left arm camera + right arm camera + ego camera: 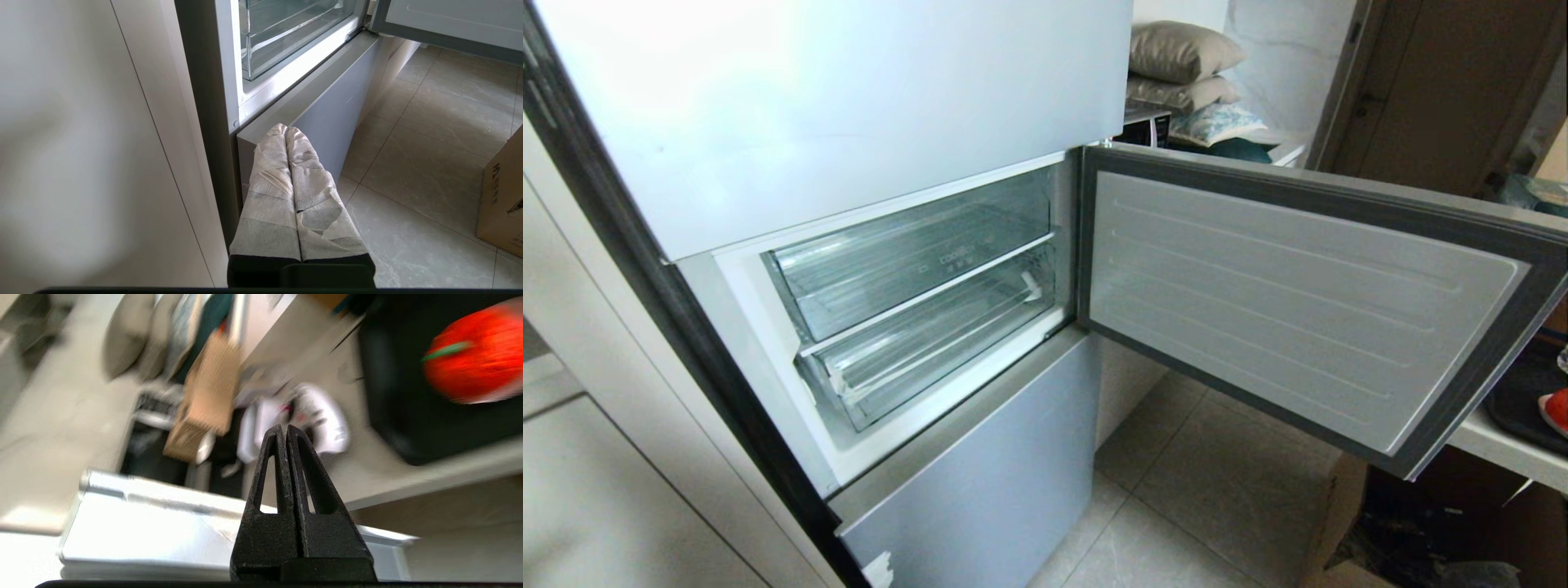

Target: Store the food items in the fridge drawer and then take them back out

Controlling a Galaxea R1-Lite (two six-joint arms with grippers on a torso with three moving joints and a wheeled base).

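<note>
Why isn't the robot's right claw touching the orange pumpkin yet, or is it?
Apart. In the right wrist view the shut right gripper points into open space, while the pumpkin sits off to one side on a black tray.

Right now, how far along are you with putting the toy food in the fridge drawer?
Done: the fridge door stands open, showing the clear drawers, both pushed in and holding no food. In hand: nothing; the right gripper is shut and empty, away from the orange-red toy pumpkin on its black tray. The left gripper hangs shut beside the fridge. Left: pulling a drawer out, storing and retrieving.
</note>
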